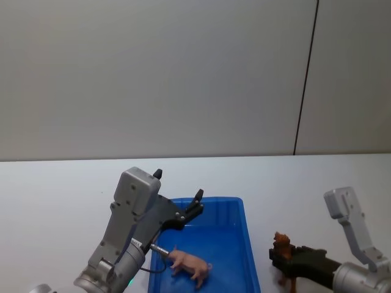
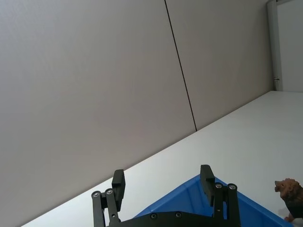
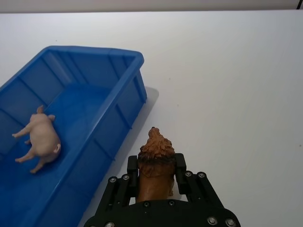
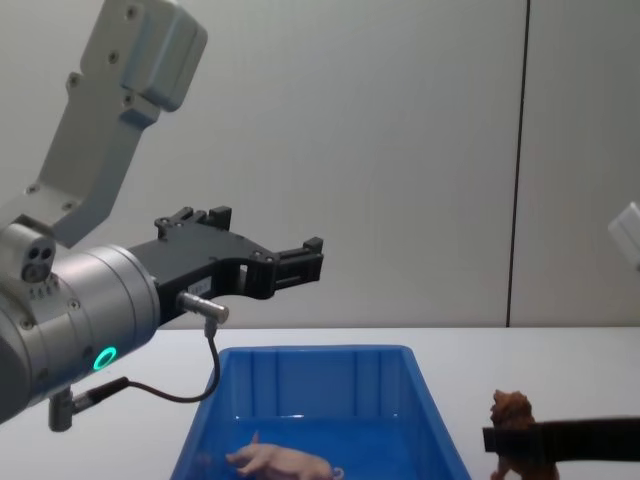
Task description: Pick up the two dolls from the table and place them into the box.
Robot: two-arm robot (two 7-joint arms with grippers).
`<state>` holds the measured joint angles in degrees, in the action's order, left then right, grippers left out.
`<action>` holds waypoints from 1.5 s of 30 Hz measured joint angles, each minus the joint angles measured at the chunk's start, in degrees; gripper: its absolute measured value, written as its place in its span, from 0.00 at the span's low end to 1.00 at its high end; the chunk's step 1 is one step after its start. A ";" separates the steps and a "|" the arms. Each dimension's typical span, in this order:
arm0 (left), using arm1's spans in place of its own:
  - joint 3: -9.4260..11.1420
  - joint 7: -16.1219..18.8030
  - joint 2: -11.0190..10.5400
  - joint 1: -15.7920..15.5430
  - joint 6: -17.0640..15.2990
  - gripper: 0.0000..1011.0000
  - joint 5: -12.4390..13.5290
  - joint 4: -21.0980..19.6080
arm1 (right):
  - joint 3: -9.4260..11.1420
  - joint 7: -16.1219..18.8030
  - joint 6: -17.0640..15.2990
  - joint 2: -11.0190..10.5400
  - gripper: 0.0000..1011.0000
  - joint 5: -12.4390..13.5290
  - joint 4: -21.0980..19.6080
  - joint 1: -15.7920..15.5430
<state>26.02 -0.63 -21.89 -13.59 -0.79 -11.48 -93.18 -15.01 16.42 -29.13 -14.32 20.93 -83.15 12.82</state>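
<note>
Gripping the reddish-brown lion round its body, the right gripper has both fingers pressed against the figurine's flanks, its maned head poking out past the fingertips. The lion is upright and just beside the right-hand long wall of the blue box, outside it and over the white table. Whether its feet touch the tabletop cannot be told, since the chest view cuts the legs off at the frame's lower edge. The pale pink pig is inside the box, on the floor toward the near end; it seems to lie on its side, legs stretched out. The left gripper hangs in the air above the box's left part — well clear of the rim in the chest view — with its two black fingers spread wide apart and nothing between them. It points forward and to the right.
</note>
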 joint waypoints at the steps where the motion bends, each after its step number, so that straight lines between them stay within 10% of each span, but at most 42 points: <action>1: 0.00 0.00 0.00 0.00 0.00 0.99 0.00 0.00 | 0.01 -0.04 0.20 0.02 0.43 0.03 0.00 0.02; 32: 0.00 0.01 0.00 0.00 0.00 0.99 0.00 0.00 | -3.22 4.97 3.34 4.72 0.44 -2.12 -4.92 5.57; 45: 0.00 0.01 0.00 0.00 0.00 0.99 0.00 0.00 | -4.76 6.66 2.60 6.65 0.82 -3.07 -1.70 7.52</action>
<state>26.03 -0.62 -21.89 -13.59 -0.79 -11.48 -93.17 -19.77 23.08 -26.53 -7.67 17.86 -84.86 20.34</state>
